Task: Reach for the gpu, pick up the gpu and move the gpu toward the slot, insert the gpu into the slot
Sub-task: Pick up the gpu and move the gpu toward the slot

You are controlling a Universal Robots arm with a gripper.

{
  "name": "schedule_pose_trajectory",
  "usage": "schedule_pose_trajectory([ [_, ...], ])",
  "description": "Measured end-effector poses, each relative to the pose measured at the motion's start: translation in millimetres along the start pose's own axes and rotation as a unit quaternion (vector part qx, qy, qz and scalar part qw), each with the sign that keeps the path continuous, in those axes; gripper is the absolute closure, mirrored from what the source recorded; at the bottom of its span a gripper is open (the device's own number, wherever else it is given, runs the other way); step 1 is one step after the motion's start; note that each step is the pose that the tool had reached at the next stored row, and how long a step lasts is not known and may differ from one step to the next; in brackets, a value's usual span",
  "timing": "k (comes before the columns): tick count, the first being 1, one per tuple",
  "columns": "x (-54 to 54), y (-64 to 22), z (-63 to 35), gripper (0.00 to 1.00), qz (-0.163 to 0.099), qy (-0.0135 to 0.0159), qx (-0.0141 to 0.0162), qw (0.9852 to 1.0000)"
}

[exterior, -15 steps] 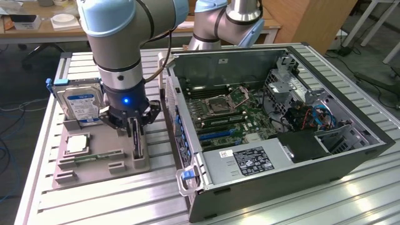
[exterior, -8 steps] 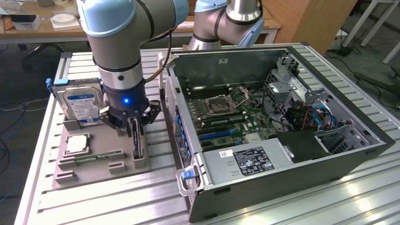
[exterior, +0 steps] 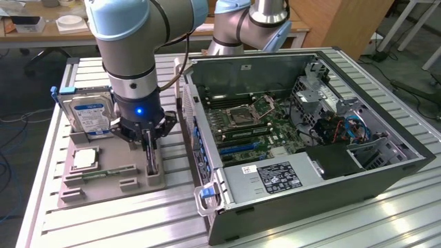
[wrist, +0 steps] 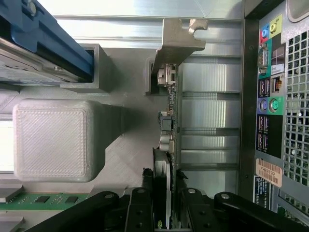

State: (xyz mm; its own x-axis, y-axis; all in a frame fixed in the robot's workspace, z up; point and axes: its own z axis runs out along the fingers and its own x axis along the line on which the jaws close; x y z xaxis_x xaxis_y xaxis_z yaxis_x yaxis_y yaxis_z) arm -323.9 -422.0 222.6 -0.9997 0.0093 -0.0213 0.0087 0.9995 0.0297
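Observation:
The gpu point(exterior: 151, 157) stands on edge in the grey printed holder point(exterior: 103, 188), beside the open computer case. My gripper point(exterior: 148, 140) points straight down over it, one finger on each side of the card. In the wrist view the gpu point(wrist: 172, 108) runs away from my gripper point(wrist: 165, 181), its silver bracket point(wrist: 179, 38) at the far end, and both fingers point(wrist: 147, 188) press against its faces. The slot lies among the long narrow connectors on the green motherboard point(exterior: 242, 150) inside the case; I cannot tell which one it is.
The holder also carries a hard drive point(exterior: 86, 111), a processor chip point(exterior: 84, 157) and a memory stick point(exterior: 107, 173). The case wall point(exterior: 200, 155) rises close beside the card, its rear ports point(wrist: 270, 96) showing in the wrist view. A power supply point(exterior: 269, 175) fills the case's near end.

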Motion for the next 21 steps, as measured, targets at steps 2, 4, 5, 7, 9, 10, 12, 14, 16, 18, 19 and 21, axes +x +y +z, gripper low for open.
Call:
schedule_pose_trajectory([
  [2, 0.0, 0.0, 0.0, 0.71, 0.0, 0.0, 0.0, 1.0],
  [4, 0.0, 0.0, 0.0, 0.71, 0.0, 0.0, 0.0, 1.0],
  [5, 0.0, 0.0, 0.0, 0.71, 0.0, 0.0, 0.0, 1.0],
  [7, 0.0, 0.0, 0.0, 0.73, 0.0, 0.0, 0.0, 1.0],
  [9, 0.0, 0.0, 0.0, 0.73, 0.0, 0.0, 0.0, 1.0],
  [10, 0.0, 0.0, 0.0, 0.73, 0.0, 0.0, 0.0, 1.0],
  [12, 0.0, 0.0, 0.0, 0.73, 0.0, 0.0, 0.0, 1.0],
  [14, 0.0, 0.0, 0.0, 0.73, 0.0, 0.0, 0.0, 1.0],
  [16, 0.0, 0.0, 0.0, 0.73, 0.0, 0.0, 0.0, 1.0],
  [18, -0.2, 0.0, -0.3, 0.73, 0.0, 0.0, 0.0, 1.0],
  [19, -0.5, 0.5, -15.0, 0.73, 0.0, 0.0, -0.0001, 1.0],
  [21, -0.5, 0.5, -14.9, 0.73, 0.0, -0.0001, -0.0001, 1.0],
])
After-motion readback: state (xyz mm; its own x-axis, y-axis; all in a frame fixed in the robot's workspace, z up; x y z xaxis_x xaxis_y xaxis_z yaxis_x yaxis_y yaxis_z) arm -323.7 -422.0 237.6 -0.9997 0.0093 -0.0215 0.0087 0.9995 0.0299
